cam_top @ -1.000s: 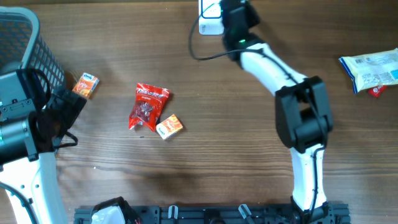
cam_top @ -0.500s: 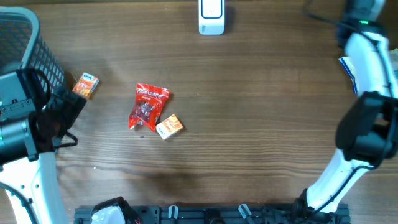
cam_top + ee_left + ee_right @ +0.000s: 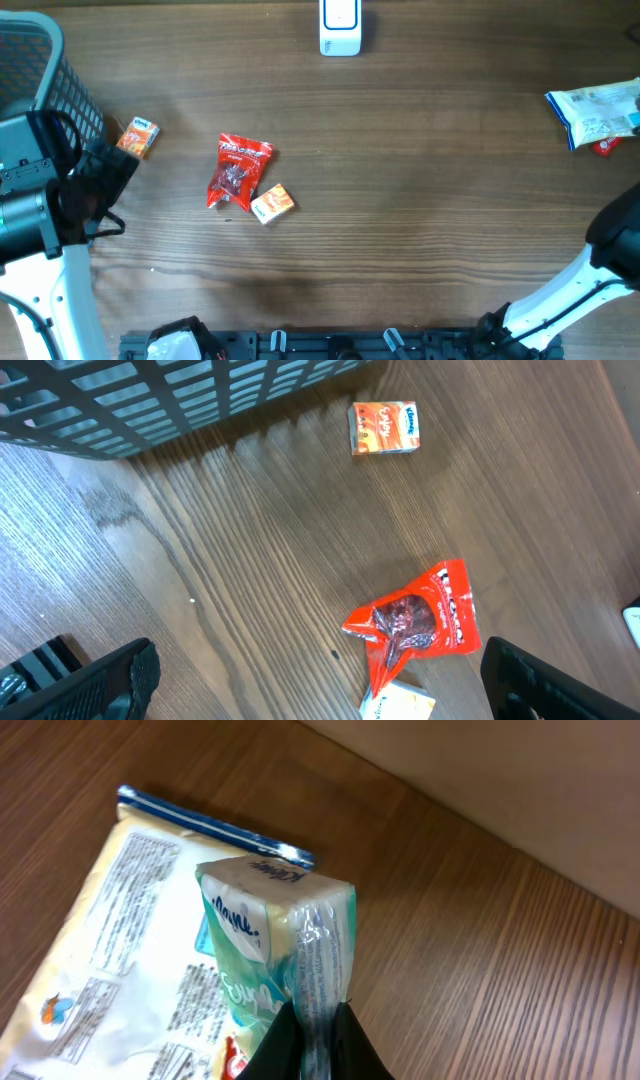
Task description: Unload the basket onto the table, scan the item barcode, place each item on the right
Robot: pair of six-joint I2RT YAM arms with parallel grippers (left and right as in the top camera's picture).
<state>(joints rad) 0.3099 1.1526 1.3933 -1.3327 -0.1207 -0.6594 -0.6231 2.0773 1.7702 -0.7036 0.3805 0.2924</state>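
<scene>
In the right wrist view my right gripper [image 3: 315,1042] is shut on the thin sealed edge of a green-and-white tissue pack [image 3: 268,935], held above the table. No barcode can be made out on it. The white scanner [image 3: 340,27] stands at the table's far edge, centre. In the overhead view only a part of the right arm [image 3: 600,275] shows at the right edge; its gripper is out of frame. My left gripper [image 3: 320,685] stands open and empty over the wood, just short of a red snack packet [image 3: 415,625].
A white bag with a blue edge [image 3: 597,113] lies at the far right, under the held pack [image 3: 110,950]. A small orange box [image 3: 272,203] touches the red packet [image 3: 238,170]. Another orange box [image 3: 139,137] lies by the black basket [image 3: 45,75].
The right arm has swung from the scanner at the far centre over to the right and out of the overhead view. The left arm has not moved.
</scene>
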